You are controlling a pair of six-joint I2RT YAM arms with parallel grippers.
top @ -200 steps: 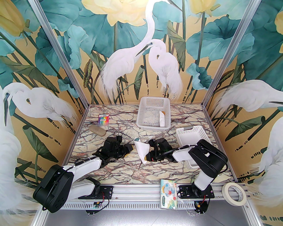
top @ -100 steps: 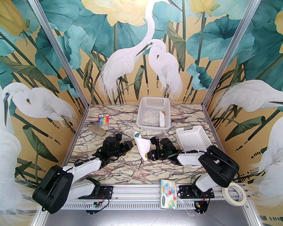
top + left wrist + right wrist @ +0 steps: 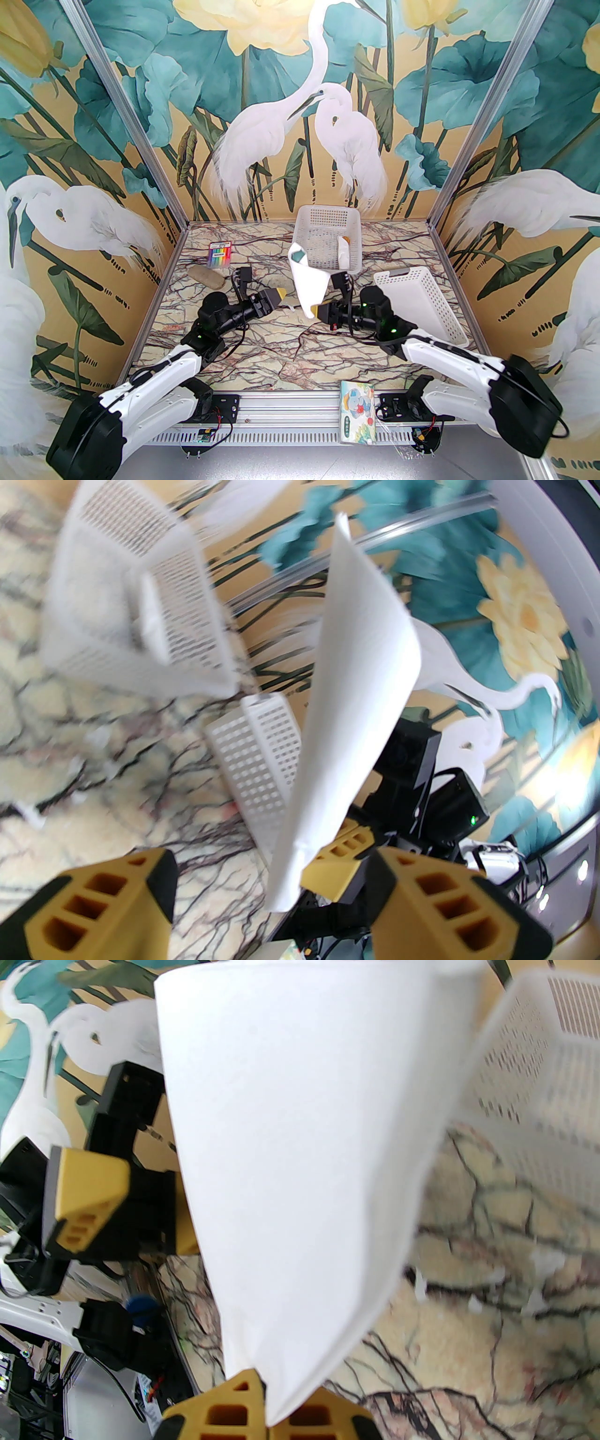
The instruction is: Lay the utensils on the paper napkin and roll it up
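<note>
In the middle of the frame, the paper napkin is pinched by the right gripper. The left gripper is spread apart.

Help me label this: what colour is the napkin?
Plain white napkin; the right wrist view shows it best.

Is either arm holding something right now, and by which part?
The right tool pinches the rolled paper napkin by its narrow lower end. The left tool is open and holds nothing.
</note>
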